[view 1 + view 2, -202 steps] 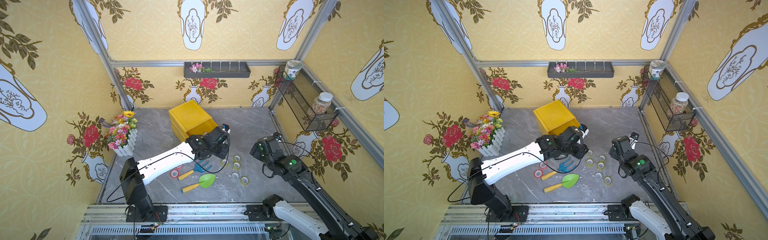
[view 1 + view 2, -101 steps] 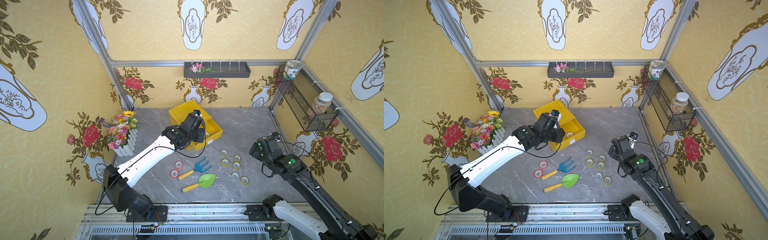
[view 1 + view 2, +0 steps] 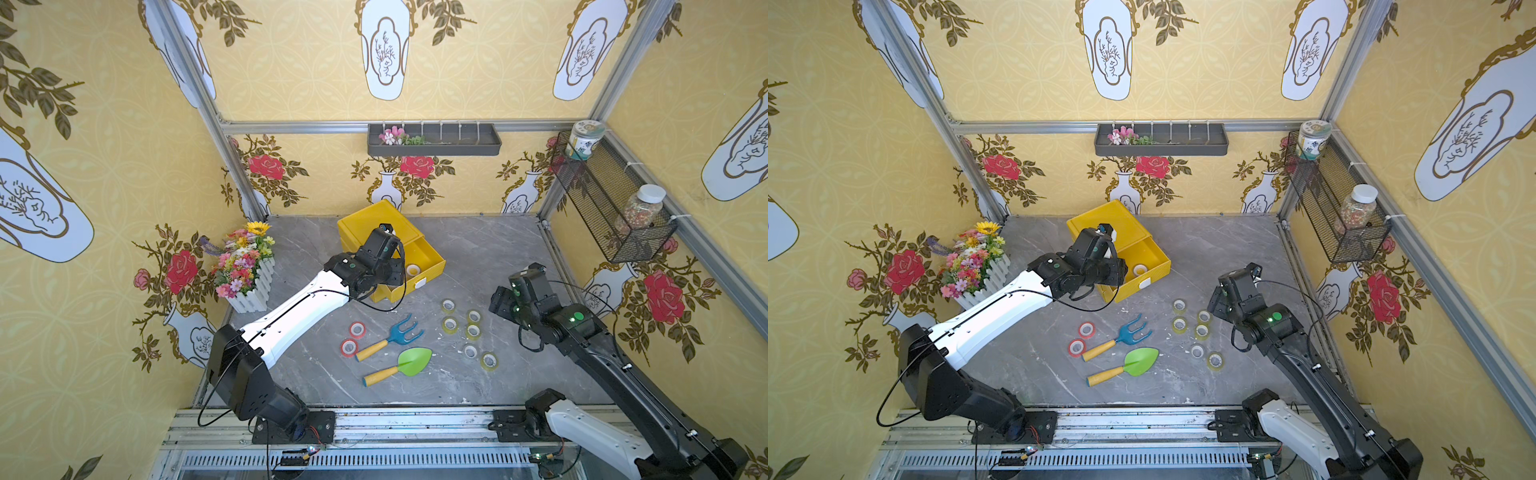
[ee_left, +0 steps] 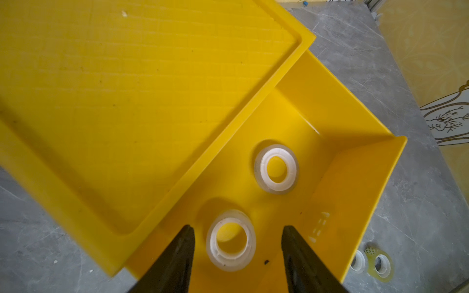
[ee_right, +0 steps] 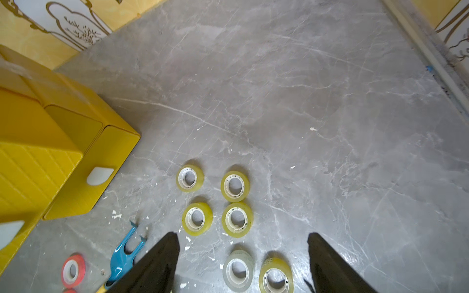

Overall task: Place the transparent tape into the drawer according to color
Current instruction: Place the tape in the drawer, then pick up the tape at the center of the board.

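The drawer (image 4: pixel 355 182) is open upward, with bare floor around the 2 clear rolls (image 4: pixel 291 175) in it. On the bench (image 3: pixel 494 245), wide bare room lies between the yellowish rolls (image 5: pixel 198 185) and the back wall (image 3: pixel 465 187); the fork (image 3: pixel 401 330) and trowel (image 3: pixel 413 360) clutter the middle.

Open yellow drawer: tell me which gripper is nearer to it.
Left. The left gripper hangs over the open drawer; the right gripper hovers apart, over the yellowish-green rolls.

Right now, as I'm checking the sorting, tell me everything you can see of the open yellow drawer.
The open yellow drawer looks like smooth glossy plastic, an open-topped box pulled partway out of its yellow cabinet at the back of the grey table. A white handle tab sits on its front. Two clear-whitish tape rolls lie flat inside; the left gripper hovers open over one.
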Controlling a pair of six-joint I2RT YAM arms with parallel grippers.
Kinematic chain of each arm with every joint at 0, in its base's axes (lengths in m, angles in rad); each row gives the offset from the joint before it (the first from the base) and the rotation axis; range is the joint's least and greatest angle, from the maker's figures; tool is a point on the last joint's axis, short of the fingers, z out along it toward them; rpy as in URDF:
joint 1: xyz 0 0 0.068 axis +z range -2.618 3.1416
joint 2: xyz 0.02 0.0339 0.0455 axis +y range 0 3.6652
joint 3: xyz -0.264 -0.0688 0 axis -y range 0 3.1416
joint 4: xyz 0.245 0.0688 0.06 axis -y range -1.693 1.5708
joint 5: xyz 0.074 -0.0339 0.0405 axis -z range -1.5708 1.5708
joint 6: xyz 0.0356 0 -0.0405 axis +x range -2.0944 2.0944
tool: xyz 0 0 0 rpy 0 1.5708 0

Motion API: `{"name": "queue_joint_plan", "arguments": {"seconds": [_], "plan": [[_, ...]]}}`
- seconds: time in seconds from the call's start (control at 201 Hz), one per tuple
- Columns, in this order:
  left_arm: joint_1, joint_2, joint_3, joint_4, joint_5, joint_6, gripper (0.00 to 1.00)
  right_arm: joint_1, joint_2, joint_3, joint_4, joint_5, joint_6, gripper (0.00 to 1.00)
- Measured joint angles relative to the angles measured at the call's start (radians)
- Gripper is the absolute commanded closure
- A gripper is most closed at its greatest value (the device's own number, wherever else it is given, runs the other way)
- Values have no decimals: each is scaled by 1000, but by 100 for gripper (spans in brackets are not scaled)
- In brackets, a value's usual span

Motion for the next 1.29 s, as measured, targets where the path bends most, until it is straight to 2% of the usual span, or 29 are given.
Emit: {"name": "queue_joint_plan", "arguments": {"seconds": [0.105,0.344,0.373,0.573,0.712,0.921,1.12,1.29], "plan": [[1,-19,2,11,10,0,29,20,10,14,-2,-37,-13,18],[1,-126,-22,49,37,-14,8,127,56,33,-58,-95,-30,19],[1,-147,-33,56,37,-19,1,146,64,33,-68,-95,-29,19],[1,-284,-135,101,40,-46,0,233,125,9,-97,-130,-10,21],[2,-369,-223,129,1,-51,0,274,180,-34,-102,-160,5,22],[2,-402,-285,132,-52,-51,0,349,298,-83,-88,-193,42,21],[3,-396,-290,135,-69,-48,0,338,378,-98,-37,-163,46,22],[3,-388,-296,139,-69,-44,0,280,443,-98,21,-149,25,26]]}}
